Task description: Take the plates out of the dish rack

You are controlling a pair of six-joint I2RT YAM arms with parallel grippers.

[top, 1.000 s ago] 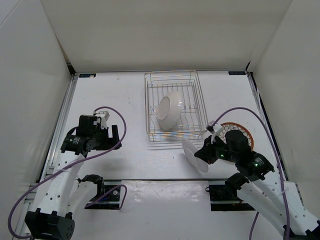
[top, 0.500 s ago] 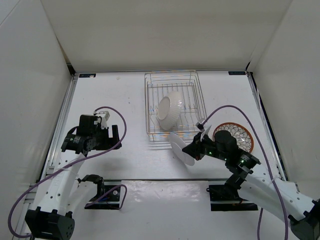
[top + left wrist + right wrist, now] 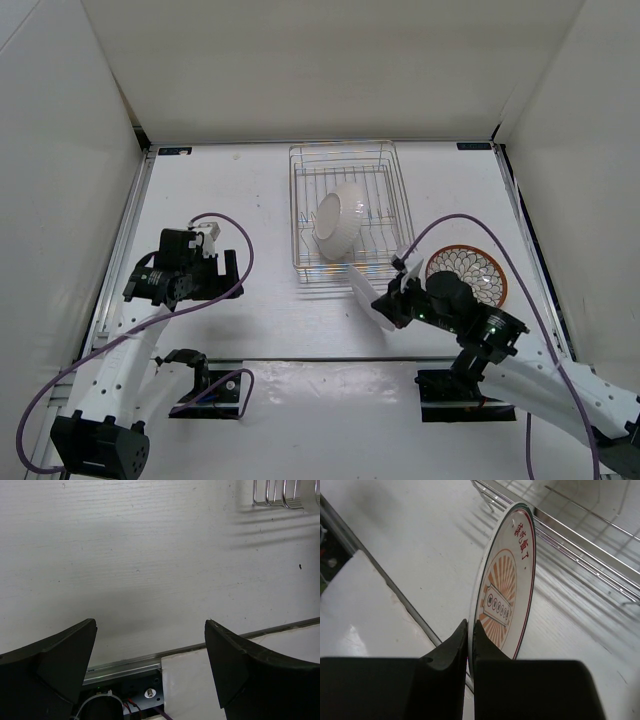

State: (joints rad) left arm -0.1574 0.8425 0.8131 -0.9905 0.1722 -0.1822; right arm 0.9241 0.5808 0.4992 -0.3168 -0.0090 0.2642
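**Q:** Which surface carries the objects?

**A:** A white, matte rectangular table [image 3: 230, 190], enclosed by white panels and filling the middle of the overhead view.

**Q:** What rests directly on it?

**A:** A rectangular silver wire dish rack [image 3: 385, 200] at upper centre. A round ceramic plate with an orange-brown face and white petal pattern [image 3: 475, 265] lies flat at centre right, near the rack's lower right corner. A thin metal strip [image 3: 320, 360] crosses the lower frame.

The plate [image 3: 506, 597] in the right gripper carries a few red Chinese characters near its rim and tiny marks in its orange centre motif, none legible
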